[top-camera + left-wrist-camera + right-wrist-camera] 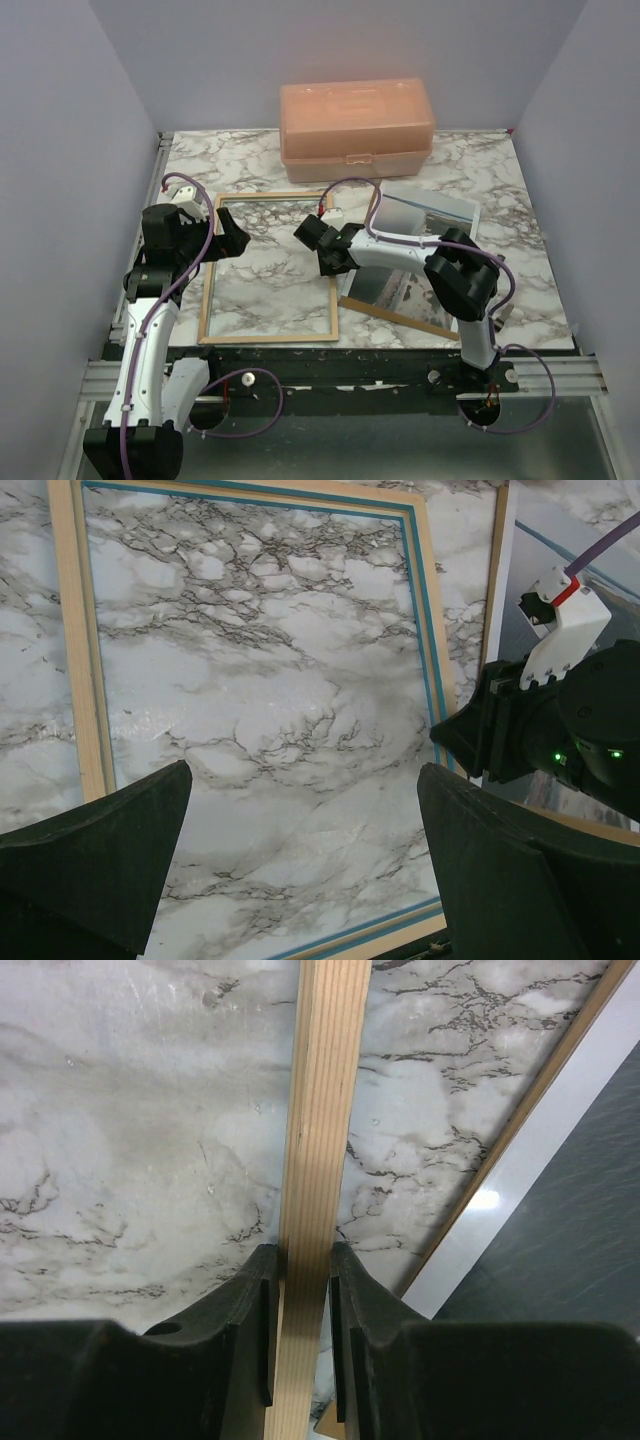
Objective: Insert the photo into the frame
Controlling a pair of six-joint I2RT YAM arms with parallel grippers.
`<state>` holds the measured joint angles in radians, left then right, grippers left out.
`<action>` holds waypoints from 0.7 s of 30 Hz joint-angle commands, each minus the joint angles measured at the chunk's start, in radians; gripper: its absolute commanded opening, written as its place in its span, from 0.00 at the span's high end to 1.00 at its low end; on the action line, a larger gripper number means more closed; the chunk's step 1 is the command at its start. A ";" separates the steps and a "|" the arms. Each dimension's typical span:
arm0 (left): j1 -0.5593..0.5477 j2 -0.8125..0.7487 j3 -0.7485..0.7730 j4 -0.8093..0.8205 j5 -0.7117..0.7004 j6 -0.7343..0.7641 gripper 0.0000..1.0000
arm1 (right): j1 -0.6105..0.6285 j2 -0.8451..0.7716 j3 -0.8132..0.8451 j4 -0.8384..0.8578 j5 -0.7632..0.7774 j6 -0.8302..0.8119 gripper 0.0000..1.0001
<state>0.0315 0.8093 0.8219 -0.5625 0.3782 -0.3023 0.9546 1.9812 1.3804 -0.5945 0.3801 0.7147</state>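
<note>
Two arms, two different jobs. In the top view, the frame (208, 285) lies flat at left-centre of the marble tabletop (500, 180), and the marble shows through inside its rim. My right pincer (328, 258) reaches across the middle of the picture to the frame's right rim, while my left pincer (236, 240) hovers over its upper left corner. The photo (430, 212) lies at the right, just beside the frame, on a brown board (400, 318), with my right forearm passing above it. It is not yet in the frame. An orange box (357, 117) sits at the top edge, close behind the frame.

In the left wrist view, my left pincer is released, jaws spread wide and holding nothing, over the frame in the lower half of the picture. I judge it is placed there to steady the frame or take its other side. At the right edge my right pincer sits at the rim, with the photo's white border just beyond.

In the right wrist view, the light wood rim runs up the middle of the picture. My jaws stand one on each side of it, pressed against the wood as far as I can tell, so the pincer is clenched on the rim. I take this grip to be for lifting or turning the frame so the photo can go in. The photo's white border and dark print lie at the right.
</note>
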 commanded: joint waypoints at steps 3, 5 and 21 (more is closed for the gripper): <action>0.005 0.005 -0.007 0.018 0.022 0.007 0.02 | -0.007 0.051 0.051 -0.076 0.106 0.005 1.00; 0.005 0.007 -0.005 0.016 0.022 0.006 0.02 | -0.024 0.059 0.060 -0.086 0.103 0.011 1.00; 0.006 0.017 -0.004 0.014 0.022 0.006 0.01 | -0.090 0.010 -0.028 -0.026 0.021 0.033 1.00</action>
<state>0.0315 0.8253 0.8219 -0.5629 0.3786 -0.3027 0.8768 1.9972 1.3983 -0.6006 0.3836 0.7357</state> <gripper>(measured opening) 0.984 0.275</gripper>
